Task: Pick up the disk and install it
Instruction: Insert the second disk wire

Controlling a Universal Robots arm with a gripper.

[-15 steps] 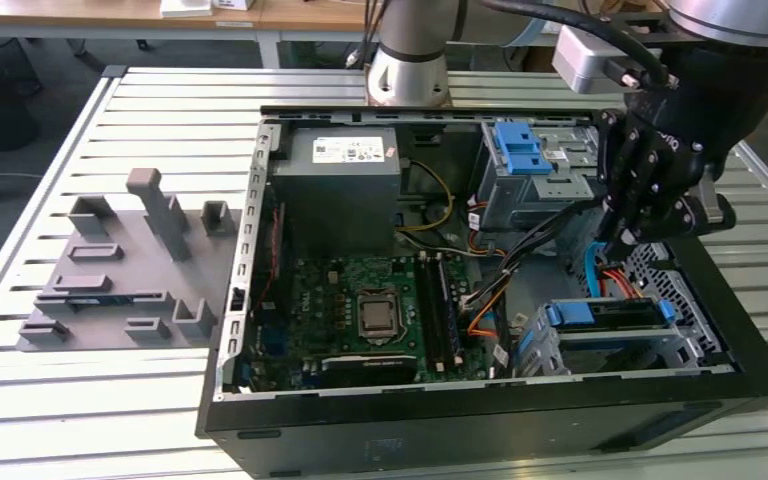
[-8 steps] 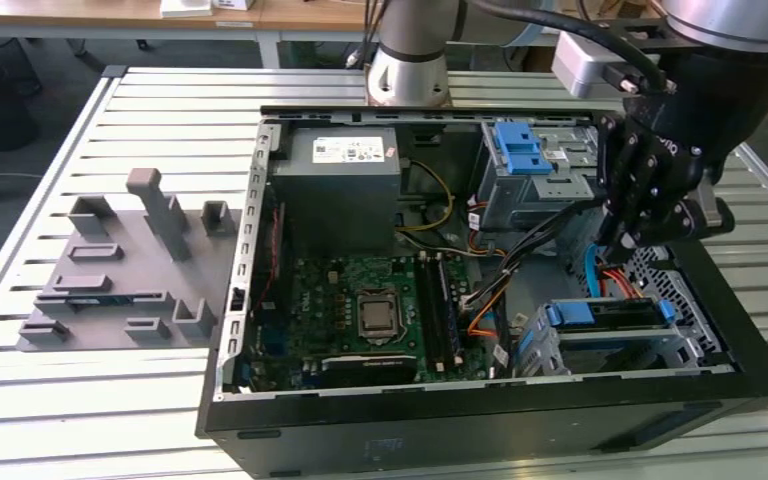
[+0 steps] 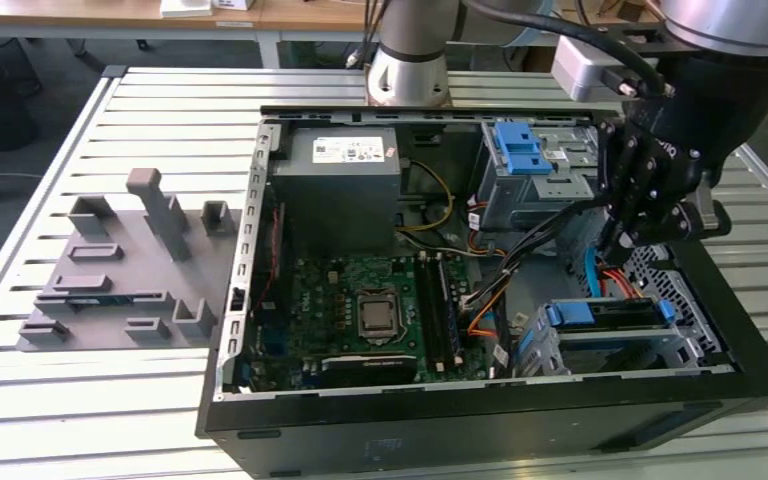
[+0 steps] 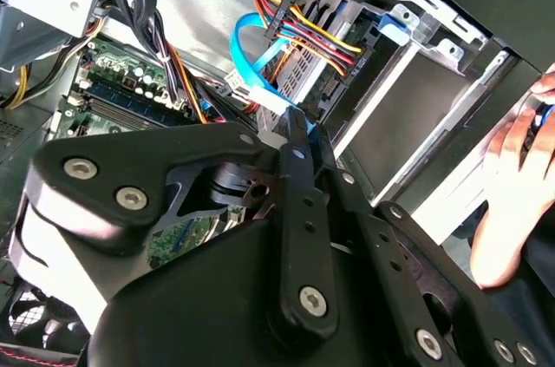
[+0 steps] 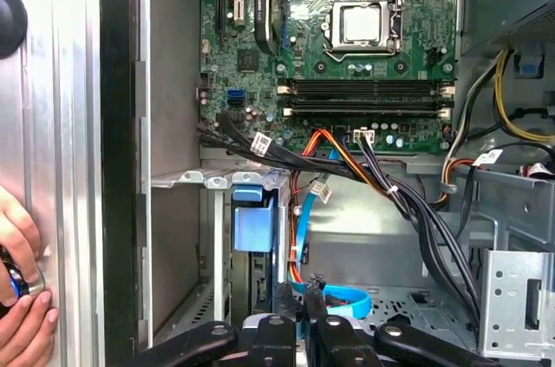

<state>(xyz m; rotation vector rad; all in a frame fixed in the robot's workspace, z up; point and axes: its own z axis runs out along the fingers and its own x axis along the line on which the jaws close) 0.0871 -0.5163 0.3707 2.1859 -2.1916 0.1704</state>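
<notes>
Disk [image 3: 620, 314] sits in the case's lower bay, blue frame outward, long axis across the bay. Gripper [image 3: 620, 243] hangs just above it, fingers slightly apart, closing at the blue cable.

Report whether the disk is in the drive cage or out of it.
In. The disk, blue-framed, sits inside the metal drive cage of the open computer case; the gripper is just above.

Evenly and brightly lit from above, with soft, short shadows inside the computer case [image 3: 357, 120]. Mild glare on the ribbed metal table [image 3: 131, 400] and on the case floor in the second wrist view. Nearby black gripper [image 4: 299, 137] links slightly soft, background sharper.
</notes>
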